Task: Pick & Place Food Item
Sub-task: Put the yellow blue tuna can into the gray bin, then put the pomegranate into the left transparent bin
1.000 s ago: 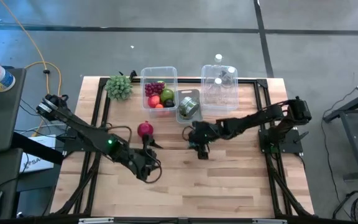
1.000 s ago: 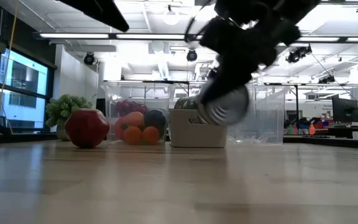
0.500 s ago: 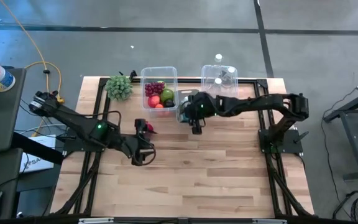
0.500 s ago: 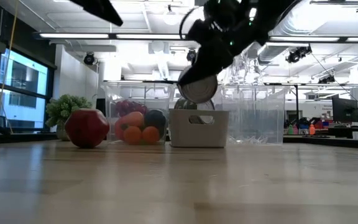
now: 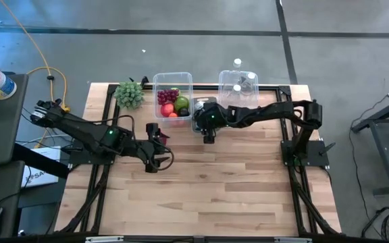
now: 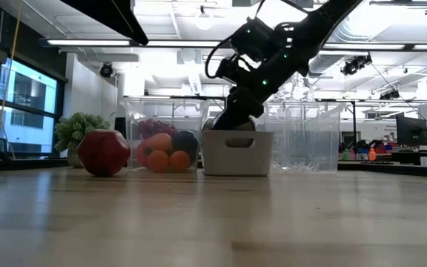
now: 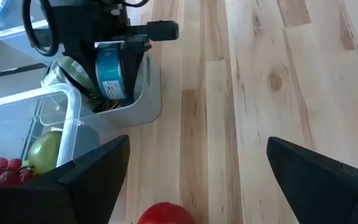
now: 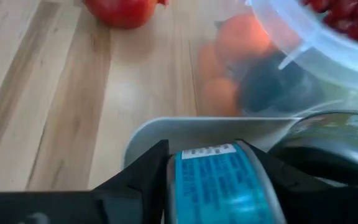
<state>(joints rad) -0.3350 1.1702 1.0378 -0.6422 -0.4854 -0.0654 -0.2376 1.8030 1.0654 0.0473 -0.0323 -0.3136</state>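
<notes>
Left gripper [image 5: 155, 150]: located over the near-left part of the wooden table [image 5: 248, 196], fingers spread apart and released, nothing held between them. In the left wrist view the two dark fingers [image 7: 73, 186] were seen wide apart, with bare boards between.

Pomegranate [image 6: 104, 152]: red, resting on the table just beyond the left gripper; only its top edge was visible in the left wrist view [image 7: 165, 213].

Right gripper [image 5: 209, 126]: positioned farther back, at the near edge of the grey bin [image 6: 236, 153], clenched on a can with a blue label [image 8: 219, 186]. The can was held inside the bin's near wall, a second metal can [image 7: 79, 78] lying inside the bin behind it.

Clear fruit tub [image 5: 172, 86]: set just left of the grey bin, containing grapes [image 5: 167, 95], a green apple [image 5: 182, 103] and orange fruit [image 6: 169, 161].

Green leafy item [image 5: 130, 94]: placed at the far left of the table.

Clear tub [image 5: 238, 101]: placed right of the grey bin, bottles [image 5: 238, 64] noted inside it.
</notes>
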